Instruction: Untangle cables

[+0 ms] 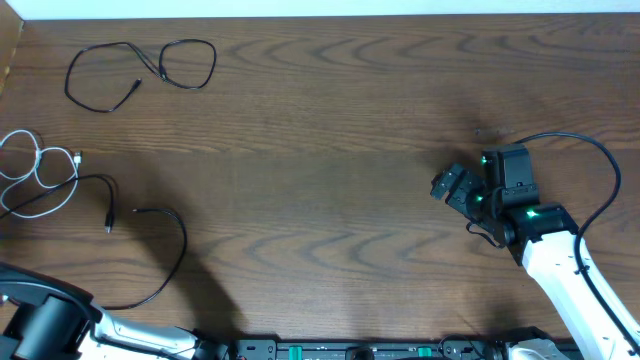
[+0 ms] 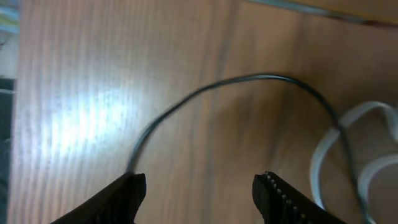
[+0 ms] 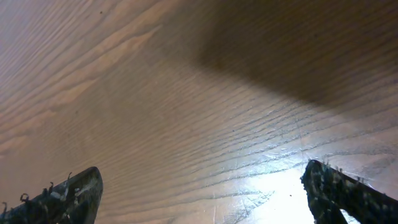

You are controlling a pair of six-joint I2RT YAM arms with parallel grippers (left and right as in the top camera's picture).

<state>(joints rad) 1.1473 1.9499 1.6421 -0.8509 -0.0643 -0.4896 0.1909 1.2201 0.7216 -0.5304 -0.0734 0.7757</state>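
One black cable (image 1: 140, 65) lies in loose loops at the table's far left, apart from the rest. The white cable (image 1: 40, 170) is coiled at the left edge, and a strand of a second black cable (image 1: 180, 245) crosses it; that cable's plugs lie just to the right. In the left wrist view this black cable (image 2: 249, 78) arcs over the wood, with the white cable (image 2: 373, 168) at the right. My left gripper (image 2: 199, 193) is open above the wood, nothing between its fingers. My right gripper (image 3: 202, 193) hovers wide open over bare wood, far from the cables.
My left arm (image 1: 40, 325) fills the bottom left corner, close to the black cable's lower bend. The right arm's own thick black wire (image 1: 590, 150) loops at the right. The table's back edge (image 1: 320, 14) runs along the top.
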